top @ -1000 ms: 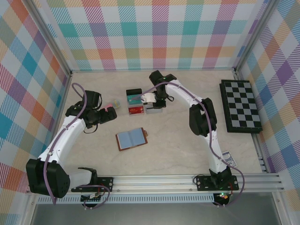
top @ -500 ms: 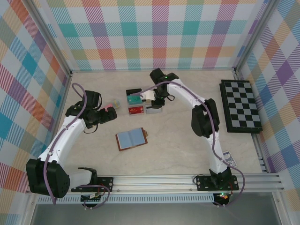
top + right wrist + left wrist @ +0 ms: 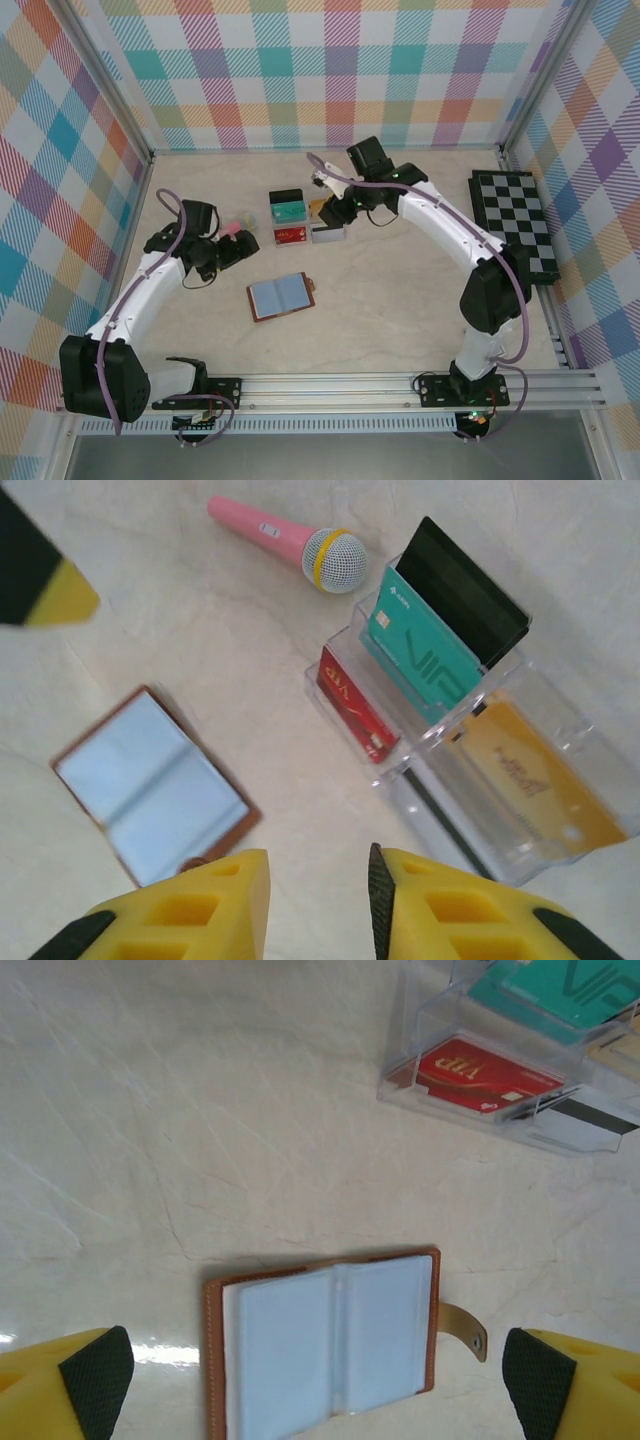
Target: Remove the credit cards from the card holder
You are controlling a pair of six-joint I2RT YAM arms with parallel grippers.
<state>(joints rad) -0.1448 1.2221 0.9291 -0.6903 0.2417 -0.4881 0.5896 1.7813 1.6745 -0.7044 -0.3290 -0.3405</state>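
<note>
Looking down from above, I see the card holder lying open on the desk, blue-grey pages up, between the two arms. Beyond it stands a clear box with the credit cards in it. The left fingers hang to the left of the box, near a pink microphone. The right fingers hang over the box's right part. A chessboard lies well off to the right.

From the left wrist, the fingers are spread wide at the two bottom corners with nothing between them. The holder lies open beneath, its side tab sticking out to the right. In the top corner the box holds a red card, a grey card and a teal card.

From the right wrist, the fingers stand a narrow gap apart, gripping nothing. Below them a black card stands upright behind the teal one. The red one is in the front compartment and an orange card is in the one beside. The holder lies well apart from the box.
</note>
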